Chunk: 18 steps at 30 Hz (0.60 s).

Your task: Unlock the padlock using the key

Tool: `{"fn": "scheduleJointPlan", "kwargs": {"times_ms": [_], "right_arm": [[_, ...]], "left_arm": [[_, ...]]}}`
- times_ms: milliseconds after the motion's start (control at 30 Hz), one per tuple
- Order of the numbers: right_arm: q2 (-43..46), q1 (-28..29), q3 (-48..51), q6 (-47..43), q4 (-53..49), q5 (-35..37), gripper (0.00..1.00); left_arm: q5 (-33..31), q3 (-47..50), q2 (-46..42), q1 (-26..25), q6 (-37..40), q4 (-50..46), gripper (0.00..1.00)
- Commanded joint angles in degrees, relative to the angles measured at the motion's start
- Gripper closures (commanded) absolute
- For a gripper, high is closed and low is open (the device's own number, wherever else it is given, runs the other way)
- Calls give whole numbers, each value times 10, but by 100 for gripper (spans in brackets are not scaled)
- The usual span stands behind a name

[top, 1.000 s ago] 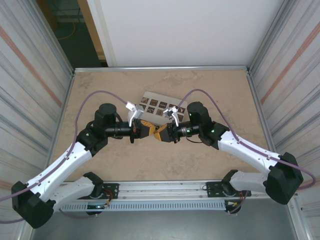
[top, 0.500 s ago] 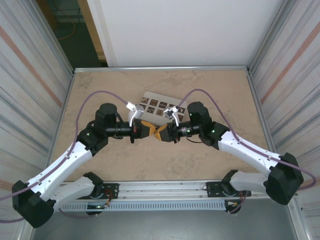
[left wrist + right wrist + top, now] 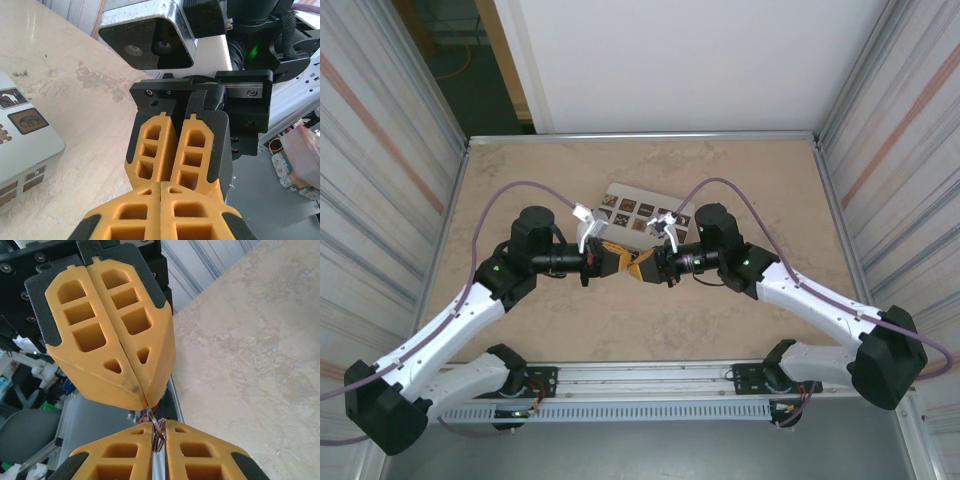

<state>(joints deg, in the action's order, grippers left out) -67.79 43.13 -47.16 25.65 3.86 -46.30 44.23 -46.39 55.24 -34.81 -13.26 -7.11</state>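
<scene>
From overhead I see both arms meeting tip to tip just below the middle of the table (image 3: 520,170). The left gripper (image 3: 616,256) comes in from 9 o'clock and the right gripper (image 3: 643,266) from 3 o'clock. The white box (image 3: 638,213) with brown tiles lies flat at 12 o'clock from that meeting point, just beyond the wrists. From this height the tips are a yellow blur and I cannot make out anything between them.

My right wrist camera is clearer. At 12 o'clock the left fingers (image 3: 95,335) are pressed together pad to pad, and whatever sits between them is hidden. From their seam a thin metal sliver, the key (image 3: 151,415) as far as I can tell, drops toward 6 o'clock. It ends in a small metal ring (image 3: 159,434). My right fingers (image 3: 195,452) are closed on that ring, pinching it at their very tips. Their lower part is cut off by the frame edge.

In the left wrist view the two pairs of tips butt together and cover the key. A corner of the box shows at 9 o'clock.
</scene>
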Motion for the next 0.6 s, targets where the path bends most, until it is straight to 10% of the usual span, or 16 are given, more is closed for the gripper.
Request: {"fn": "scheduleJointPlan", "kwargs": {"times_ms": [0,200,567], "right_arm": [[13,0,-22,-4,3,16,90],[13,0,-22,-13,-18,35,100],[12,-27,6,-22,-69,129,100]], "left_arm": [[31,-8,0,2,12,-2,100],[21,-10,-3,2,14,-7,96],[-139,33,-75,21,-10,0,33]]}}
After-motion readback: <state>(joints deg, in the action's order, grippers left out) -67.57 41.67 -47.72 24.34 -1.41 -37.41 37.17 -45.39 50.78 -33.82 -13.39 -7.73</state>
